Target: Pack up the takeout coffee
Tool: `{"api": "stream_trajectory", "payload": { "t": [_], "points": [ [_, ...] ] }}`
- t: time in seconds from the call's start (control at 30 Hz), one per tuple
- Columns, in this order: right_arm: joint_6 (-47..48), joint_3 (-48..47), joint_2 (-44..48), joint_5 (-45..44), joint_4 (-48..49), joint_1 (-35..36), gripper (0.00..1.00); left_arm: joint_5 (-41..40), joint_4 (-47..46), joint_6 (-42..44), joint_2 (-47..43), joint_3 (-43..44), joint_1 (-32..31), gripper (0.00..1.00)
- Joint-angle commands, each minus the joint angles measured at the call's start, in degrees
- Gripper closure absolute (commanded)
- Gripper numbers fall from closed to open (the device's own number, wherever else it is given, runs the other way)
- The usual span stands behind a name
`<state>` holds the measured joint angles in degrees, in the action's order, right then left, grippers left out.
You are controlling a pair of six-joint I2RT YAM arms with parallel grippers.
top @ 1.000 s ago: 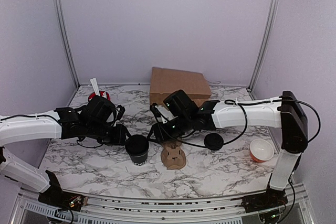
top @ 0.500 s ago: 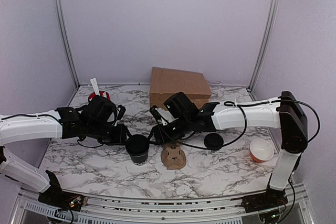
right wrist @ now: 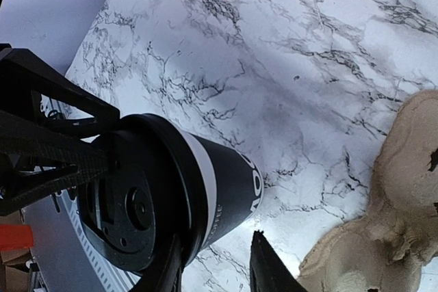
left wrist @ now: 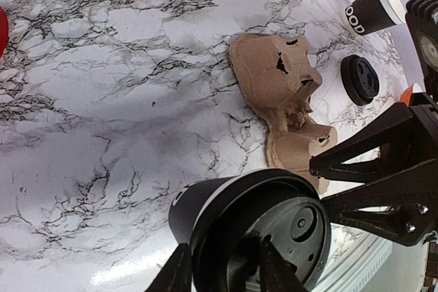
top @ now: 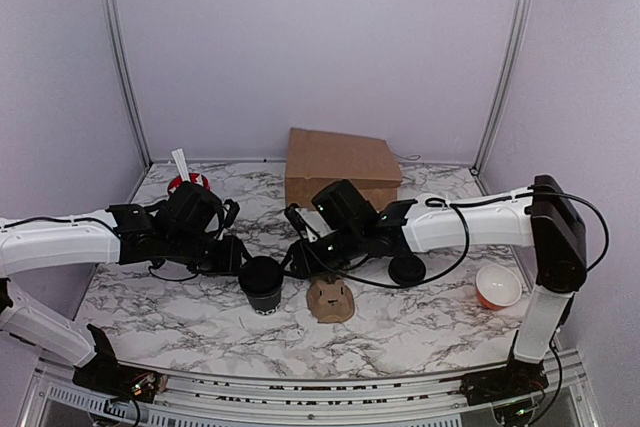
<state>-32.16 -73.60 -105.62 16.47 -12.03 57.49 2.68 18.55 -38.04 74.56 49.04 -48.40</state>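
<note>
The left gripper (left wrist: 226, 254), partly closed, grips the small black lidded paper cup (left wrist: 274, 213); the right gripper (right wrist: 215, 244) flanks it, grip unclear.

**Black, tan, red and orange against veined white**

We see a white marble-pattern table (top: 180, 317) with dark grey veins, under pale lilac walls (top: 300, 37). At centre, the takeout coffee (top: 261, 285) is black with small white print. Beside it at four o'clock, a tan cup carrier (top: 330, 299). A brown cardboard box (top: 340, 165) at twelve, a loose black lid (top: 407, 269) at three, an orange bowl (top: 497, 301), white inside, at four, a red object (top: 188, 184) at ten. A second black cup (left wrist: 369, 11) has a white rim.
</note>
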Motion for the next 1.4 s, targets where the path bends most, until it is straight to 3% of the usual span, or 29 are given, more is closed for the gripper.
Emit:
{"api": "stream_trajectory", "payload": {
  "t": [0.0,0.37,0.73,0.97,1.37],
  "points": [
    [-1.0,2.5,-3.4,-0.4,-4.0,2.2,0.68,-1.2,2.4,1.1,2.0,-1.4,-0.3,0.67],
    [-2.5,3.1,-3.6,-2.7,-5.5,3.4,0.71,-1.2,1.2,1.5,2.2,-2.1,-0.3,0.67],
    [-2.4,-5.7,0.2,-6.9,-4.7,3.4,0.64,-1.9,1.2,4.4,1.5,0.7,-0.3,0.67],
    [-4.8,-5.1,1.4,-8.4,-1.0,3.4,0.64,-3.1,1.2,6.0,2.1,2.7,-0.2,0.66],
    [-4.0,-5.5,1.7,-10.4,-0.7,3.3,0.64,-6.3,3.4,8.2,1.5,6.5,0.2,0.57]
  ]
}}
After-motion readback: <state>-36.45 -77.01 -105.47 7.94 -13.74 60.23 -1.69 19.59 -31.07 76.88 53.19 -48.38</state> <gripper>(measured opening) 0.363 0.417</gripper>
